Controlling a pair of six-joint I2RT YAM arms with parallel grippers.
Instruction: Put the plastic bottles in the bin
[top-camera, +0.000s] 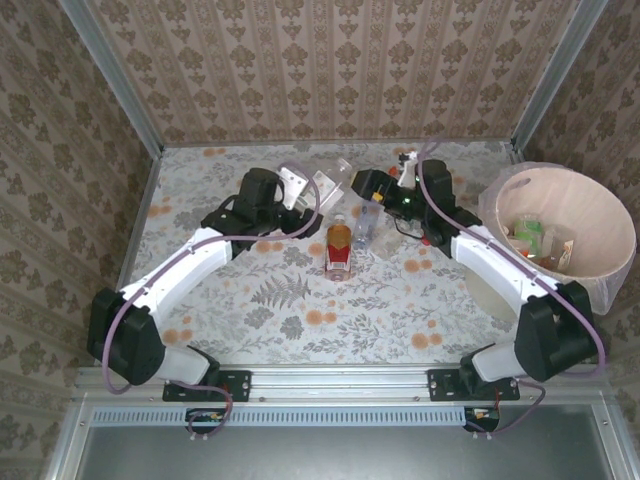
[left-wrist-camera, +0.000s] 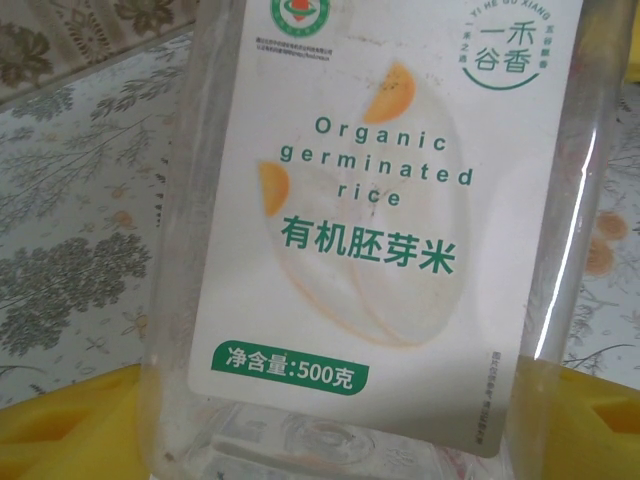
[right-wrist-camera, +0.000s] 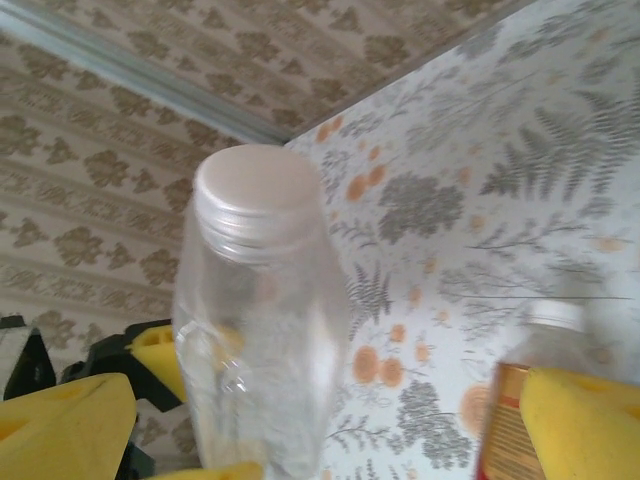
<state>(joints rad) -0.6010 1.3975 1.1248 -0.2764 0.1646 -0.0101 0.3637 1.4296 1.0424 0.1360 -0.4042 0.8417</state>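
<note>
Plastic bottle with an orange label (top-camera: 340, 248) rests near the middle of the table (top-camera: 300, 320), beside a clear bottle with a white cap (right-wrist-camera: 260, 320). More plastic bottles (top-camera: 530, 235), with green and red labels, are already inside the bin (top-camera: 585, 195), a wide pale pink bucket at the right edge of the table, next to the right arm.

The left gripper (left-wrist-camera: 330, 440) has its yellow pads closed against the sides of a clear bottle with a white rice label (left-wrist-camera: 380, 230), printed with green lettering. It holds this bottle over the far middle of the table.

The right gripper (right-wrist-camera: 320, 445) has its jaws spread wide. The white-capped bottle sits between the yellow fingers (right-wrist-camera: 60, 420) with space on either side, and the orange-labelled bottle is just past the other finger.

The table is covered with a pale cloth printed with grey ferns and orange flowers. Walls papered in a beige and brown damask pattern (top-camera: 330, 70) enclose it on three sides, with grey metal posts (top-camera: 110, 75) in the far corners. A metal rail (top-camera: 340, 382) along the near edge carries both arm bases.
</note>
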